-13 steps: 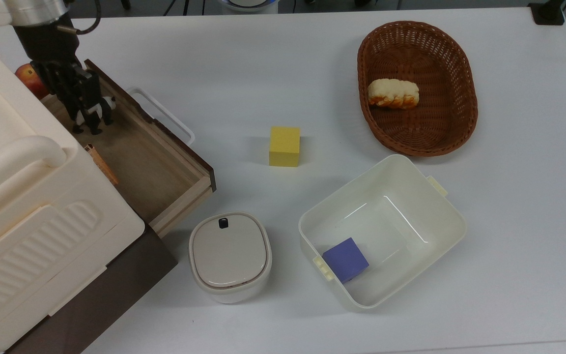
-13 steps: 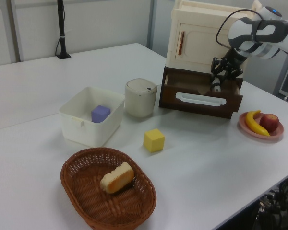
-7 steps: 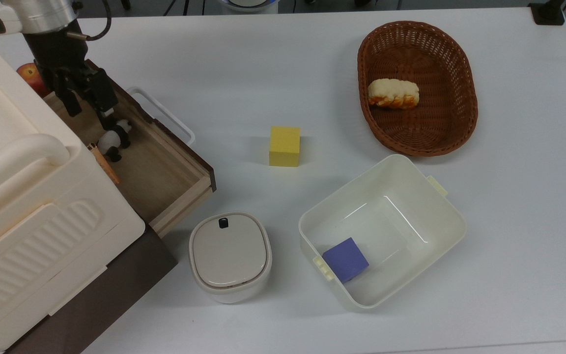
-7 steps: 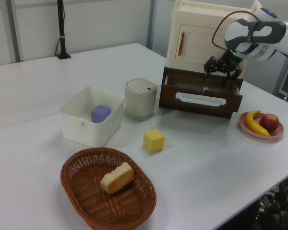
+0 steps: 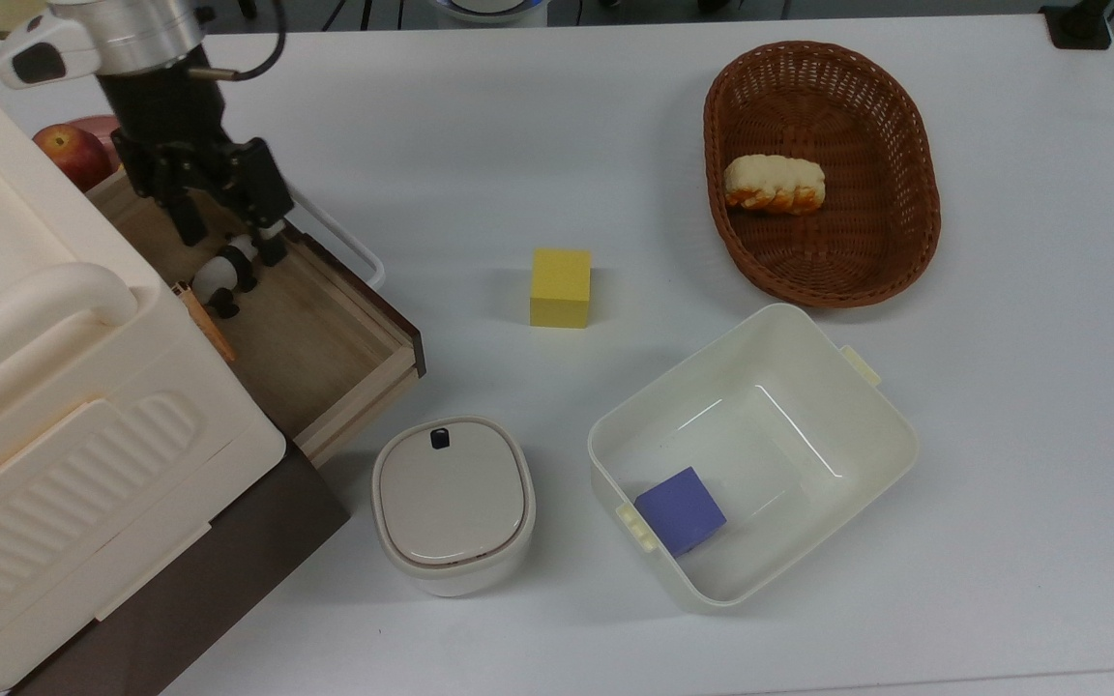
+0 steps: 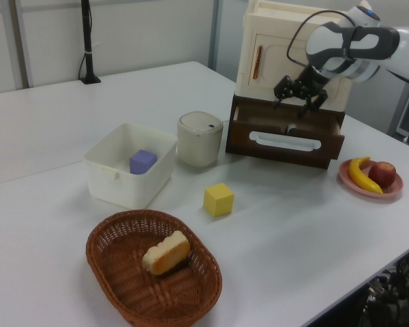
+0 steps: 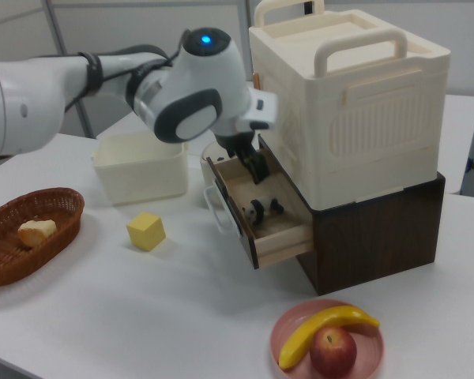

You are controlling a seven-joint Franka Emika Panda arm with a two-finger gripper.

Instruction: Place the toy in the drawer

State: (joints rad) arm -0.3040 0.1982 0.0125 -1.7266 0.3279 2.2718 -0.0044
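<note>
One second back I had the toy pinched in the tool over the open drawer; now the big picture across the bench (image 5: 480,145) is unchanged — basket, tub, lidded pot and yellow block all sit where they did — and the only difference is at the cabinet (image 7: 355,103). My arm (image 7: 182,87) has lifted and drawn back toward the drawer (image 5: 325,333)'s front edge, so the tool (image 5: 228,246) hangs above the wooden floor with its jaws spread and nothing between them. Half a second ago the figure had already dropped; it has not shifted since. The toy (image 5: 220,275) lies on its side on the drawer floor, close against the cabinet face in the top view and near the middle of the tray in the right view (image 7: 262,210), clear of my fingers. I judge the placement done, with only the retreat left, unless closing the drawer is wanted.
</note>
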